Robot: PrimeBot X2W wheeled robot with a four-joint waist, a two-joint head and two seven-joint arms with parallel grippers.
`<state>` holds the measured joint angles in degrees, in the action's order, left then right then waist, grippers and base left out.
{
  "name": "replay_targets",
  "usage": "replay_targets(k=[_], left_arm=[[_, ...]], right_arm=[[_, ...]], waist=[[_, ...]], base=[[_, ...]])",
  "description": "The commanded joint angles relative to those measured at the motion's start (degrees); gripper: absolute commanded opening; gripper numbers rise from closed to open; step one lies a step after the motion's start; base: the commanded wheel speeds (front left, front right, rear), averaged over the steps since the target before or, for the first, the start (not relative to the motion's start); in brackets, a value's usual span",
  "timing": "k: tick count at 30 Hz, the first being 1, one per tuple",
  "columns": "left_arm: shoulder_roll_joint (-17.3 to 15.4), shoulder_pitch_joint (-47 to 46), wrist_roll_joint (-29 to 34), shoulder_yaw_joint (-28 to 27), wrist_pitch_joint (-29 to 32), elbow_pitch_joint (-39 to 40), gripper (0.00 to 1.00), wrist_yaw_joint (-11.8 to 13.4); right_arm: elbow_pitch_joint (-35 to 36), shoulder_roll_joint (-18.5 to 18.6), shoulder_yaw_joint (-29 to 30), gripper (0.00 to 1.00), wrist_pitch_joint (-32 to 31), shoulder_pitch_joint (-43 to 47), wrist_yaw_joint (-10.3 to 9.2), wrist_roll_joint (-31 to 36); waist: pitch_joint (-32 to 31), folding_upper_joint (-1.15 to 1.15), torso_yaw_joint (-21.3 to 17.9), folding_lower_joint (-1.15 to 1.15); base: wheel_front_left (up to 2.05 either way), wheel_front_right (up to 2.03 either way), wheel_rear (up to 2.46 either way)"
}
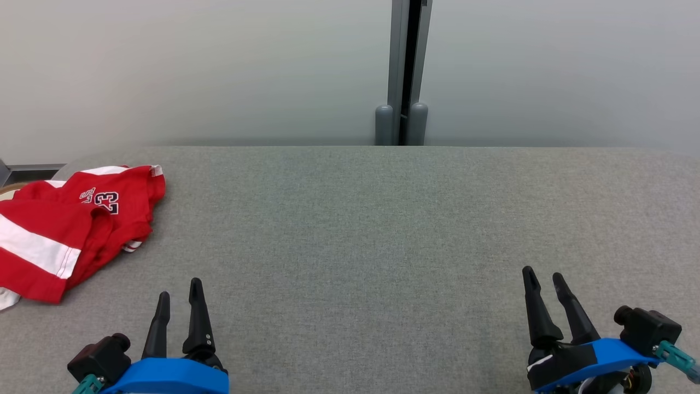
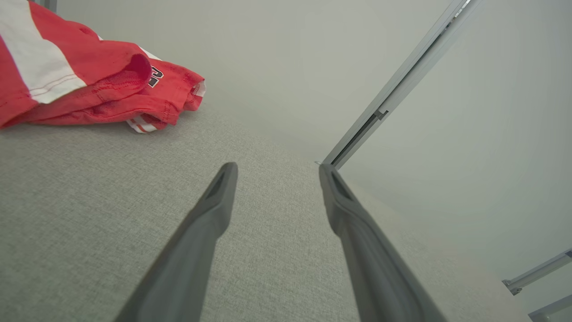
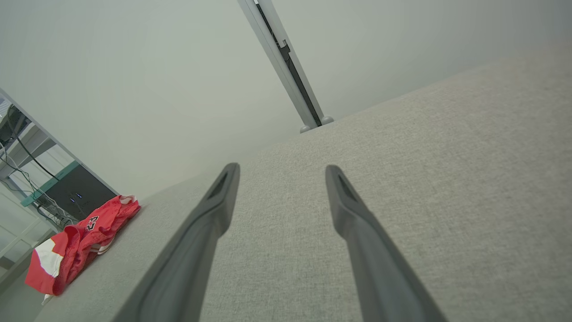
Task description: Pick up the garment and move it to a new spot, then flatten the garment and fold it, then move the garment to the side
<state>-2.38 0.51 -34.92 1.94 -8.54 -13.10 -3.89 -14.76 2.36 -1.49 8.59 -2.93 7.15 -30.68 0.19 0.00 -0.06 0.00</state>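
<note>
You have nothing done yet: the red garment (image 1: 71,230) lies crumpled at the left end of the bench (image 1: 355,230), untouched. Your left claw (image 1: 180,289) and right claw (image 1: 542,272) both stand wide open and empty, so pickup, flattening, folding and moving aside all remain.

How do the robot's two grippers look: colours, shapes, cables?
The left gripper and right gripper each have two long, dark, tapering fingers on a blue mount. A black block sits at each outer side, with a teal connector.
</note>
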Motion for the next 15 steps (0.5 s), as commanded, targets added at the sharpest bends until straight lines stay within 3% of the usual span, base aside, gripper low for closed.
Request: replay_targets(k=[1,15], left_arm=[[-0.4,0.0,1.2,0.1,-0.5,0.2,1.0,-0.1],[-0.5,0.4,9.3,-0.2,-2.4,-0.7,1.0,0.1]], right_arm=[[0.3,0.5,-0.1,1.0,0.4,-0.1,0.43,1.3],[-0.6,0.5,-0.6,1.0,2.3,-0.5,0.34,10.2]], waist=[[0.0,0.0,0.0,0.0],[0.0,0.0,-0.1,0.0]], base=[[0.0,0.0,0.0],[0.0,0.0,0.0]])
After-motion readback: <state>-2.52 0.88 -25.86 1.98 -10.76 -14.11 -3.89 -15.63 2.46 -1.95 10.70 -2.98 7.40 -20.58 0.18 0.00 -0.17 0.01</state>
